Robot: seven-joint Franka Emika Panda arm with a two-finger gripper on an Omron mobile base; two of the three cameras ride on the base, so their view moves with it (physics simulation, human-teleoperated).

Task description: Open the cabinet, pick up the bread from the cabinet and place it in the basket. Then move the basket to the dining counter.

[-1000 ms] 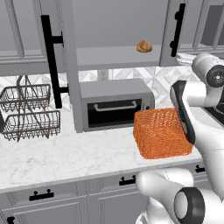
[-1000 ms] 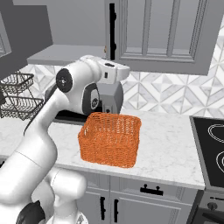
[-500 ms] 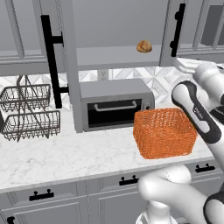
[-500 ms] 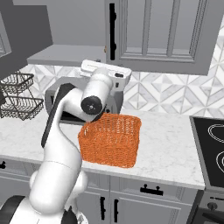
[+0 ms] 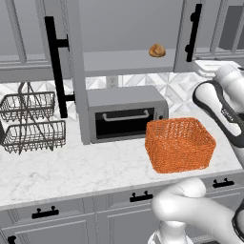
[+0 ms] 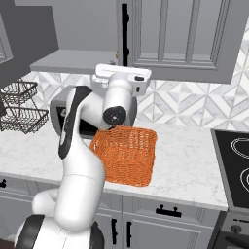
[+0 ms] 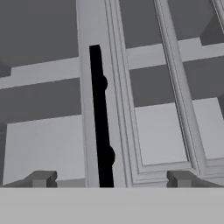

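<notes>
1. I'm holding my claw (image 7: 111, 179) with the tips spread wide apart, and nothing is sitting between them.
2. I'm looking along the claw at a door (image 7: 162, 131) of the cabinet (image 5: 119, 28). Its black bar handle (image 7: 99, 122) is running lengthwise up the hand view, between my two tips but further off, not touching either.
3. The cabinet is already standing open. The bread (image 5: 157, 50) is sitting on the cabinet shelf, straight above the basket (image 5: 178, 143) and a touch toward its toaster-oven (image 5: 126, 116) side.
4. The basket itself is resting on the tabletop (image 5: 71, 167), just beside the toaster oven and below my hand.
5. In the left base view my hand is hanging above the basket's far right corner, at about shelf level. So the bread is lying off to the side of the claw, toward the toaster oven and deeper into the cabinet, not ahead where I'm pointing.
6. I'm judging that the coming move turns on that offset: swinging away from the handle, across above the basket, then reaching in.
7. The bun is round, so I'm not seeing any long axis to line up with.
</notes>
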